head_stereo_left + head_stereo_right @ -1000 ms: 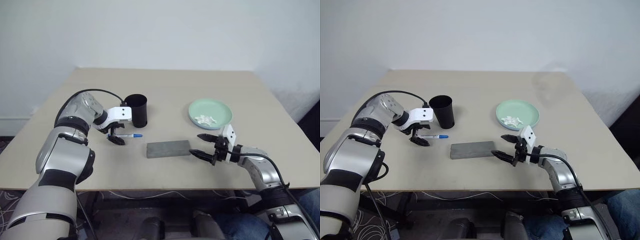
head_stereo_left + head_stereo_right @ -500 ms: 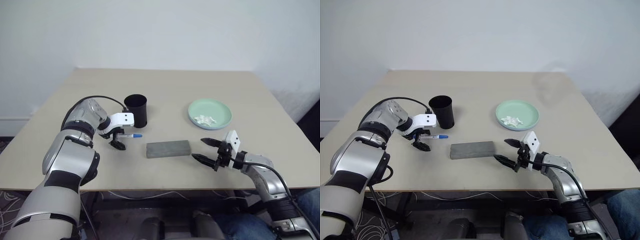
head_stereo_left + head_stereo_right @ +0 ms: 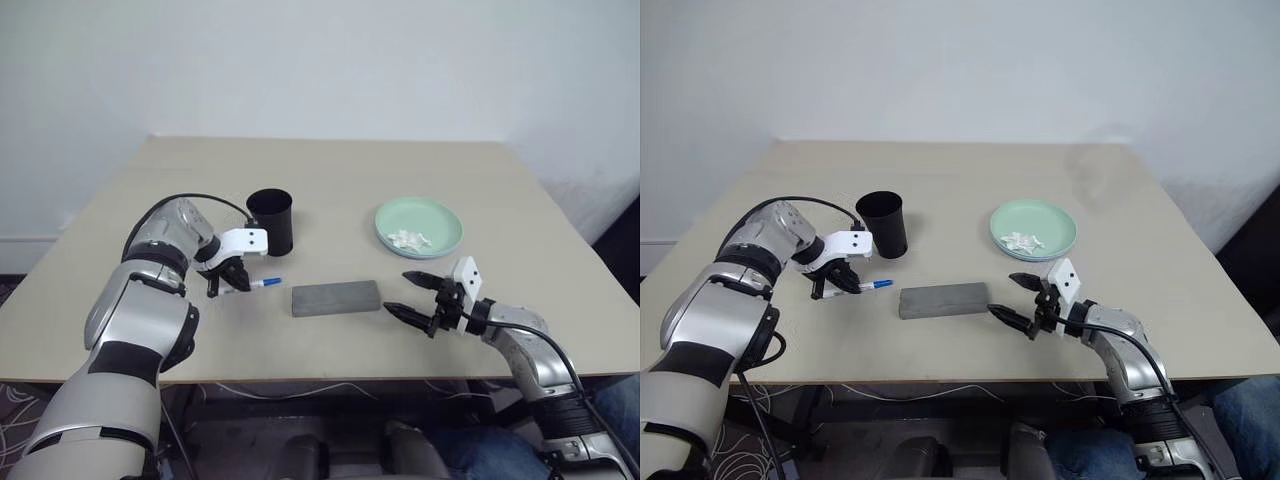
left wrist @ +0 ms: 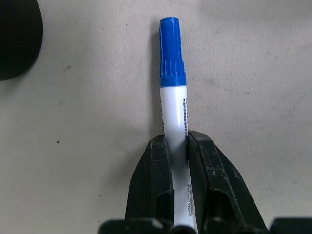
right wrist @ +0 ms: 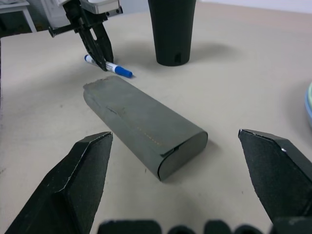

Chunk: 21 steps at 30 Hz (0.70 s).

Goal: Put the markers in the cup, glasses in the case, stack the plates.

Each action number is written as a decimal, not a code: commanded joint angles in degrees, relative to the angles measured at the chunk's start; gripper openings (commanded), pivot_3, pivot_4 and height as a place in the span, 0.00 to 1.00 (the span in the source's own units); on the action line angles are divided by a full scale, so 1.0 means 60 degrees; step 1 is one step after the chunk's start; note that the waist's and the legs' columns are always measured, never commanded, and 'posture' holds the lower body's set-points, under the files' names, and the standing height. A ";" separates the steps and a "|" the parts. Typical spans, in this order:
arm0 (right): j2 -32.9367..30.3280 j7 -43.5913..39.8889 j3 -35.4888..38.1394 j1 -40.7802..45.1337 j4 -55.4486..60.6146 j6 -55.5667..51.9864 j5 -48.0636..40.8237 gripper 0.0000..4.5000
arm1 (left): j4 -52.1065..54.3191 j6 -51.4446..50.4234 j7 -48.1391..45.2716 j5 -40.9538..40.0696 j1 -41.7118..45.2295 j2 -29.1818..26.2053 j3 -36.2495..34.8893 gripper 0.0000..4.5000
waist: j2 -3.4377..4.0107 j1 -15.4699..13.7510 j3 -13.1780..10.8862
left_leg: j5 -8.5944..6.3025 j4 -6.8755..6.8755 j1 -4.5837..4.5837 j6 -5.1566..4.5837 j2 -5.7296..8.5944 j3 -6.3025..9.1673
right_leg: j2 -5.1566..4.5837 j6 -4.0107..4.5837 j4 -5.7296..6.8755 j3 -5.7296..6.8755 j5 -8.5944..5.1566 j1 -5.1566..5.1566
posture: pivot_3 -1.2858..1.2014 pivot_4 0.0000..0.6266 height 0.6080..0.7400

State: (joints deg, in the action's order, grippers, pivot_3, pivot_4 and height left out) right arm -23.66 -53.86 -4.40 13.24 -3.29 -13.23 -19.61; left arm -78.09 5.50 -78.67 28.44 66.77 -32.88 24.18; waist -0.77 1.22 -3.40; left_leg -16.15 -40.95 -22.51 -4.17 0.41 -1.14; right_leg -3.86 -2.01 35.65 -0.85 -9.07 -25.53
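The left gripper (image 4: 176, 146) has its jaws clamped on a marker (image 4: 173, 97) lying on the counter (image 3: 330, 180), just near of the cup (image 3: 271, 220). The right gripper (image 3: 412, 295), jaws wide apart, hovers right of the case (image 3: 336, 297). The plates (image 3: 420, 226) sit farther right.

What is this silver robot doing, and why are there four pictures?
It is a robot with two arms, tidying a table. Two pictures come from cameras in its head, looking down. The other two come from small cameras on its wrists, looking along its black fingers.

The left hand has pinched a white marker with a blue cap that lies on the table, beside a black cup. The right hand is wide open, holding nothing, pointing at a flat grey case. Farther back sits a mint green plate with white scraps on it.
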 commanded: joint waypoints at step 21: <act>-0.0107 -0.0438 -0.0048 0.0534 -0.0184 0.0081 -0.0107 1.00 | 0.2726 -0.0462 0.0039 -0.5383 0.0129 0.0418 -0.4985 0.02 | -0.0030 0.0012 0.0002 | 0.0000 -0.0020 0.0001 -0.0001 -0.0003 0.0004 | 0.0001 -0.0001 0.0011 0.0000 0.0004 0.0001 | 0.52 0.00 0.86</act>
State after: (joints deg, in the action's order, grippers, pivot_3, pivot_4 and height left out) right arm -23.90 -55.90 -5.60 14.84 -5.28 -13.18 -19.59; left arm -64.52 3.40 -80.90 -0.91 66.49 -30.32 -3.43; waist -0.96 1.29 -3.39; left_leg -16.15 -41.07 -22.50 -4.18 0.39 -1.12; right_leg -3.86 -2.01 35.72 -0.85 -9.05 -25.51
